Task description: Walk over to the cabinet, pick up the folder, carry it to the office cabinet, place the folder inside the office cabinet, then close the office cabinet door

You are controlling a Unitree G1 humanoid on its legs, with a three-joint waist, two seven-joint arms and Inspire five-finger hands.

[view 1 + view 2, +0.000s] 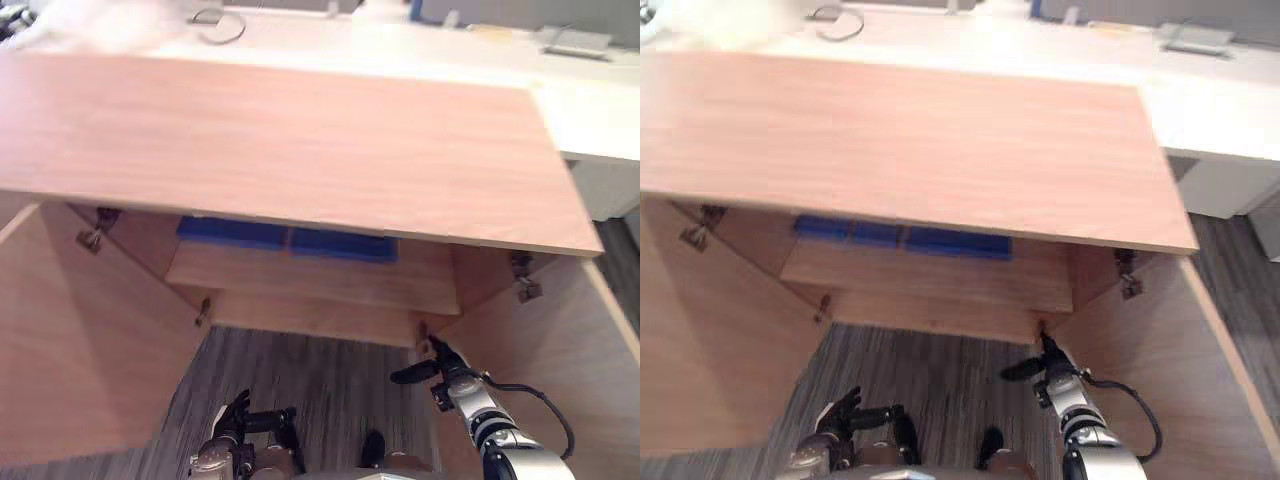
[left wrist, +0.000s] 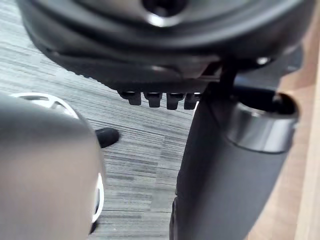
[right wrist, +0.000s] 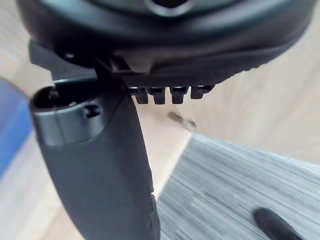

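Closing step in hand, I judge: folder (image 1: 340, 245) lies on the shelf (image 1: 300, 285) at frame centre inside the office cabinet (image 1: 300, 150). Right hand (image 1: 445, 368), fingers straight and thumb spread, hangs beside the right door (image 1: 560, 370); left hand (image 1: 232, 415) relaxed, empty, lower left. Next I must swing that door shut.

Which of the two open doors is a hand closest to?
The right door: the right hand is beside its hinged edge; the left hand hangs apart from the left door.

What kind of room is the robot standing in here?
Probably an office: a light wooden cabinet with open doors holds flat blue folders, on grey striped carpet, with a white desk behind.
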